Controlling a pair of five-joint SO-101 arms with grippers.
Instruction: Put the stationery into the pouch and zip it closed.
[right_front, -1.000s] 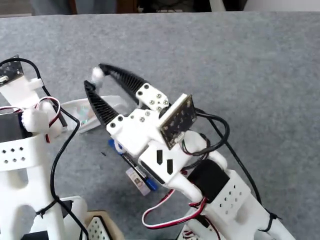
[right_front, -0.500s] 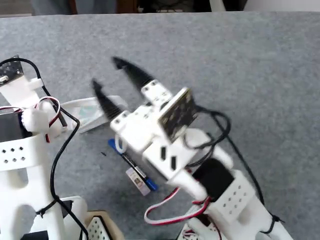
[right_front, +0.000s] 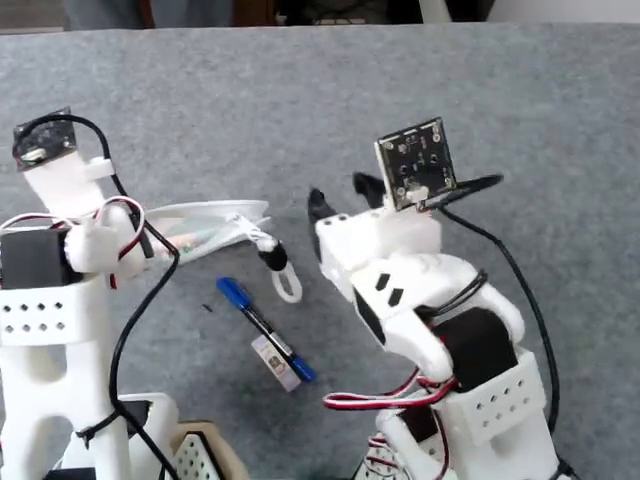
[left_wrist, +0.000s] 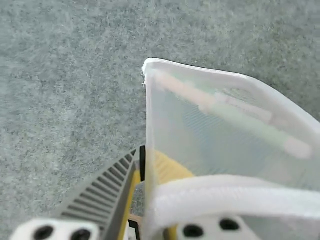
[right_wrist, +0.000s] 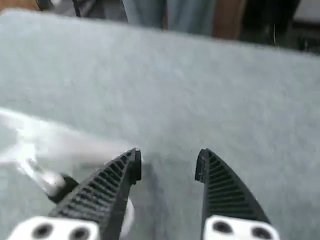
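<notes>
The translucent white pouch (right_front: 205, 222) lies left of centre on the table, and my left gripper (left_wrist: 146, 165) is shut on its edge. Pale pens (left_wrist: 235, 120) show through the pouch's (left_wrist: 215, 135) mesh wall. Its zipper pull with a white ring (right_front: 285, 282) trails off the pouch's right end. A blue pen (right_front: 262, 330) lies loose on the cloth just in front of the pouch. My right gripper (right_front: 340, 192) stands open a little right of the zipper pull, with nothing between its fingers. In the right wrist view the gripper (right_wrist: 167, 162) hangs over the cloth beside the blurred pouch (right_wrist: 60, 142).
Grey cloth (right_front: 500, 120) covers the table, with free room to the back and right. A tan box corner (right_front: 205, 455) sits at the front edge between the arm bases. The table's far edge runs along the top of the high view.
My right gripper has drawn back to the right, away from the pouch, and let go of a small white thing. The zipper pull lies on the cloth and the pouch stretches farther right.
</notes>
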